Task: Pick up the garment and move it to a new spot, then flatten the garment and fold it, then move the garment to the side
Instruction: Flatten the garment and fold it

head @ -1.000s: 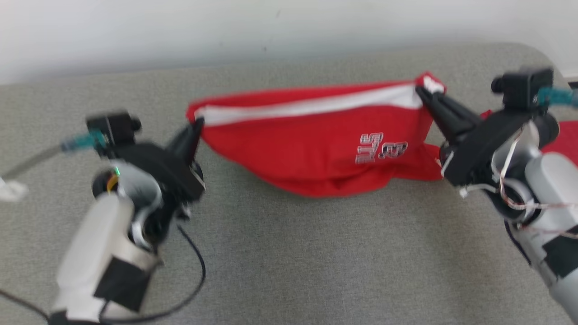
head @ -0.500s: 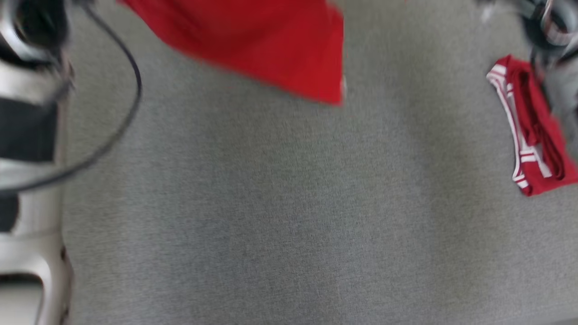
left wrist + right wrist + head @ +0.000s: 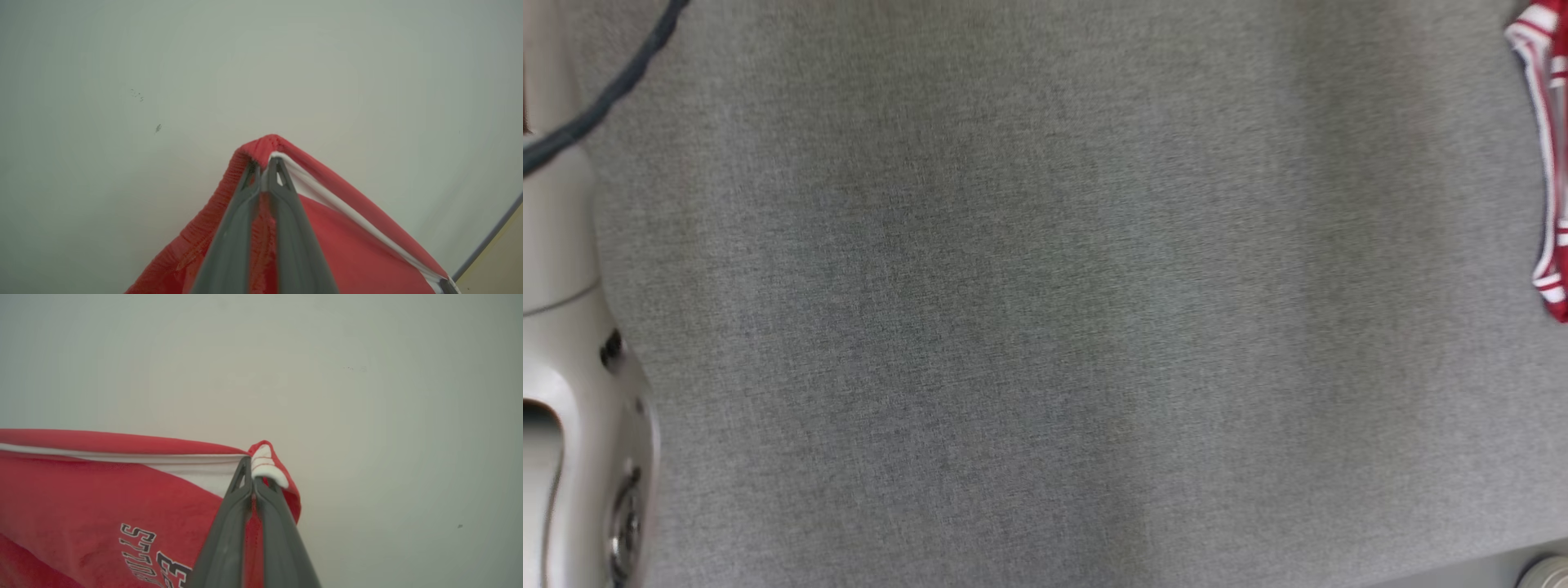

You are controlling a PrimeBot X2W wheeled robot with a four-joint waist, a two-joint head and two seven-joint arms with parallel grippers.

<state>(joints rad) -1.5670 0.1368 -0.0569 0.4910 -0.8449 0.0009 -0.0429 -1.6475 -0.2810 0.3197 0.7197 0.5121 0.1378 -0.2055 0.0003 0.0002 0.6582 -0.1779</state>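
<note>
Red garment [image 3: 81,490], lettered "…ULLS 3" (partly cut off) left of right end effector [image 3: 252,481]; it and left end effector [image 3: 267,169] clamp its corners, stretched between. Head view has since dipped to grey counter [image 3: 1013,327].

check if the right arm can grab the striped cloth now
Probably not: the right gripper is shut on a corner of the red garment, also held by the left gripper, so nothing's free for the striped cloth.
</note>
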